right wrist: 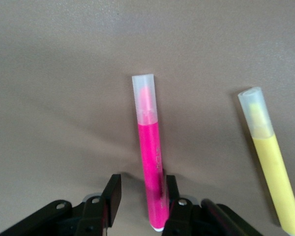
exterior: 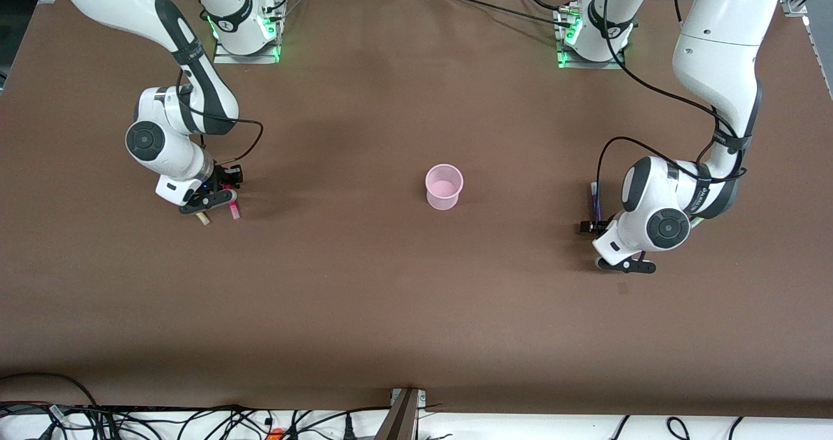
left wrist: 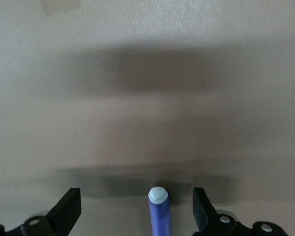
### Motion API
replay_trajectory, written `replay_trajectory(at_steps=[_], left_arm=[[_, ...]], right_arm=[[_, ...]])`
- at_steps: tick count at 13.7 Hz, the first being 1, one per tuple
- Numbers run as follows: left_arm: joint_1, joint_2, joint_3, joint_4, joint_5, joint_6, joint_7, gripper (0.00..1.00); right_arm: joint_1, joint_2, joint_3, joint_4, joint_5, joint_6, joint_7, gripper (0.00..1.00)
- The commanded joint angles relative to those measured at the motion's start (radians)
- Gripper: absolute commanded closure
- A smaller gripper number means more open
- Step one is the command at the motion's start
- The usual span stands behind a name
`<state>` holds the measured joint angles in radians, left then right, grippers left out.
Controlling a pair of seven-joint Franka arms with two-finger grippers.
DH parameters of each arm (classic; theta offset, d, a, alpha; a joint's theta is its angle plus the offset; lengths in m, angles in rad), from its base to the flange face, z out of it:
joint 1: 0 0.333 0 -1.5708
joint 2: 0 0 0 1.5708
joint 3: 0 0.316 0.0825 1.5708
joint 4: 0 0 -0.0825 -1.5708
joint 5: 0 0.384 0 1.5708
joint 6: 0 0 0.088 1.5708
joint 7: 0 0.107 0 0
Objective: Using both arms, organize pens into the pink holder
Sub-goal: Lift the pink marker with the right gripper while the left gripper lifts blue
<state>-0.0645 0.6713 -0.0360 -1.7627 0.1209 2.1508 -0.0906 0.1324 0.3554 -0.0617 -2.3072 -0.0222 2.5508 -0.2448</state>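
While the pink holder (exterior: 444, 187) stands upright alone mid-table with bare brown table (exterior: 416, 310) all around it, the right gripper (right wrist: 140, 196) sits low at the right arm's end, its fingers part open around the magenta pen (right wrist: 151, 162), the yellow pen (right wrist: 270, 157) just beside. The left gripper (left wrist: 137, 209), spread wide, straddles the purple pen (left wrist: 159, 211) at the left arm's end.

No text, label, brand, number or sign can be read here. The black bands on the two white arms (exterior: 195, 56) carry faint pale marks, too small to make out, and the pink pen (right wrist: 151, 162) shows faint, unreadable lettering, the yellow pen (right wrist: 270, 162) none.
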Motion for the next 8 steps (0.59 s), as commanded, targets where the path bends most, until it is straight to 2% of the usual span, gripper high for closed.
replay_trajectory(at_steps=[1,2,4,6,7,8], left_arm=[[-0.001,-0.059,-0.001,-0.073,0.013,0.006,0.008,0.00],[0.005,-0.068,-0.005,-0.084,0.013,0.006,0.008,0.00],[0.005,-0.079,-0.007,-0.103,0.008,0.006,0.008,0.00],[0.003,-0.079,-0.007,-0.104,0.006,0.008,0.011,0.00],[-0.003,-0.078,-0.008,-0.103,0.005,0.008,0.011,0.04],[-0.005,-0.072,-0.018,-0.103,0.003,0.011,0.009,0.19]], right_arm=[[-0.005,0.008,0.000,-0.017,-0.010,0.052,-0.025,0.58],[-0.005,0.008,0.000,-0.017,-0.010,0.052,-0.025,0.62],[-0.005,0.010,0.000,-0.017,-0.010,0.052,-0.025,0.84],[-0.005,0.008,-0.001,-0.017,-0.010,0.052,-0.025,0.88],[-0.005,0.004,-0.001,-0.017,-0.010,0.049,-0.025,0.94],[-0.005,-0.006,-0.001,-0.017,-0.010,0.046,-0.025,0.97]])
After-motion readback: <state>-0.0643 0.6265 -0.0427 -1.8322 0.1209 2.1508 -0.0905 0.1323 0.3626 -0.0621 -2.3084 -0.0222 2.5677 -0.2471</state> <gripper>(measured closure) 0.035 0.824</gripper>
